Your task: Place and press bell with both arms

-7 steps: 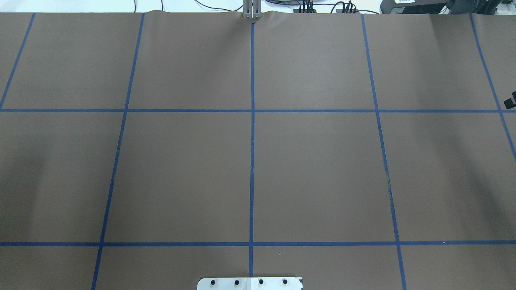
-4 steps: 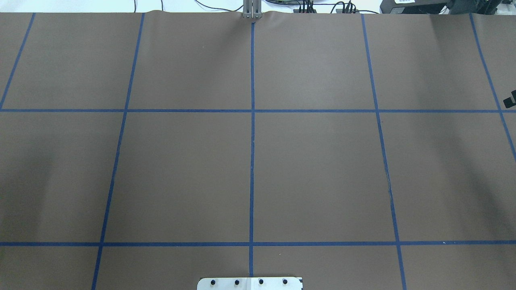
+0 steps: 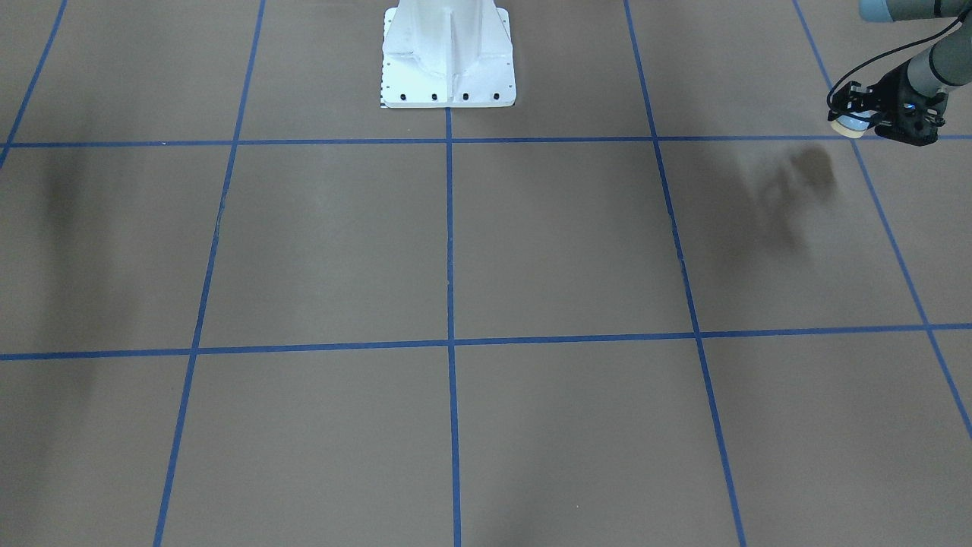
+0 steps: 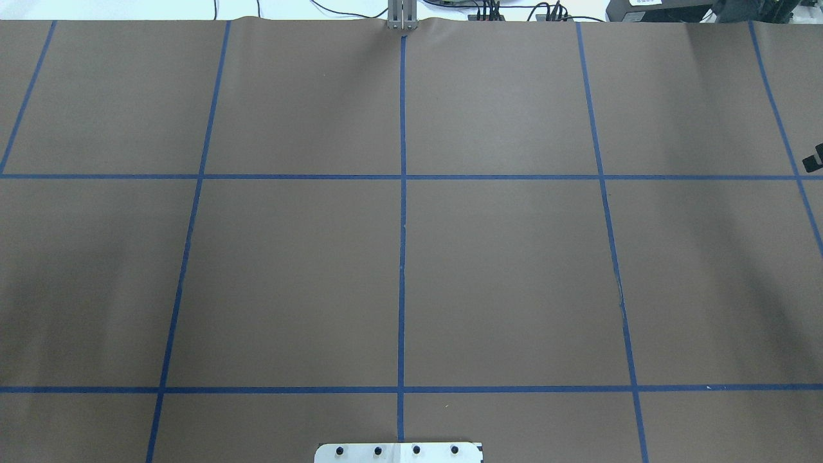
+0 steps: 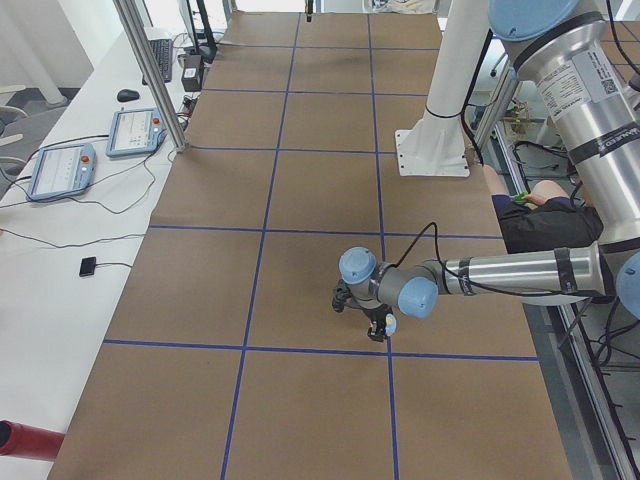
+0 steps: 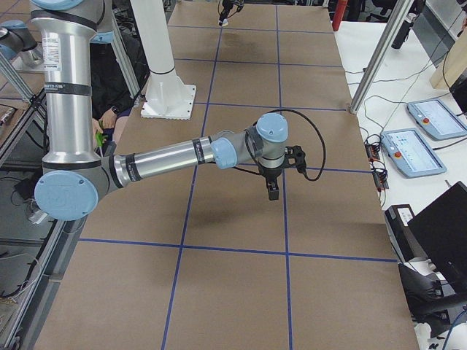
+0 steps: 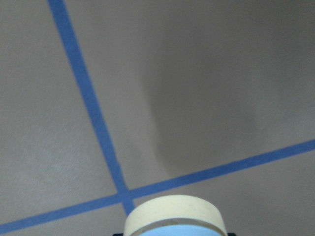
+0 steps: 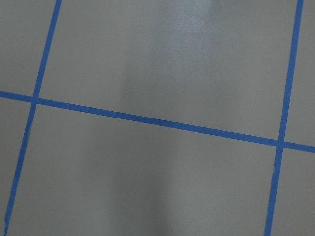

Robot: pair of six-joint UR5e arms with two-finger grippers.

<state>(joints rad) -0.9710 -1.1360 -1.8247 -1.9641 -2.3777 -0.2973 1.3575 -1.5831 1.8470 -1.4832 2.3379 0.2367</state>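
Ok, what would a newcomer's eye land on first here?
The brown table crossed by a blue tape grid, with the white pedestal at the robot's edge. Then the left gripper, top right in the front-facing view, clamped on the small blue bell above its own shadow. The right arm stretches out over the table's other end.

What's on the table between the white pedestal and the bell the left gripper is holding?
Nothing: in the front-facing view only brown table cover crossed by blue tape lines lies between the pedestal and the bell in the left gripper.
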